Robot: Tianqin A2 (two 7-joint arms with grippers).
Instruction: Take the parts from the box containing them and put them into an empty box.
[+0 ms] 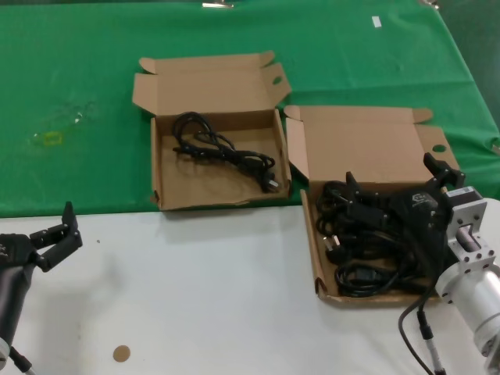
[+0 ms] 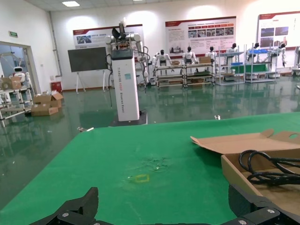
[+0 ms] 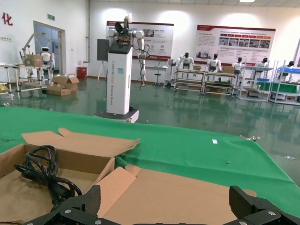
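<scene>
The box with the round ear hole (image 1: 367, 141) stands at the right and holds a pile of black cables (image 1: 367, 242). My right gripper (image 1: 394, 183) is open and empty, just above that pile; in its wrist view (image 3: 164, 208) it faces the tall lid panel (image 3: 187, 192). The box with the oval ear hole (image 1: 211, 86) stands left of it, with one black cable (image 1: 226, 152) lying inside; it also shows in the right wrist view (image 3: 42, 171). My left gripper (image 1: 53, 238) is open and empty, low over the white table at the near left.
The right box sits across the edge between the green cloth (image 1: 78, 101) and the white table (image 1: 195, 297). A small brown disc (image 1: 120, 353) lies on the white table at the near left. A yellowish mark (image 1: 51, 138) is on the cloth at the far left.
</scene>
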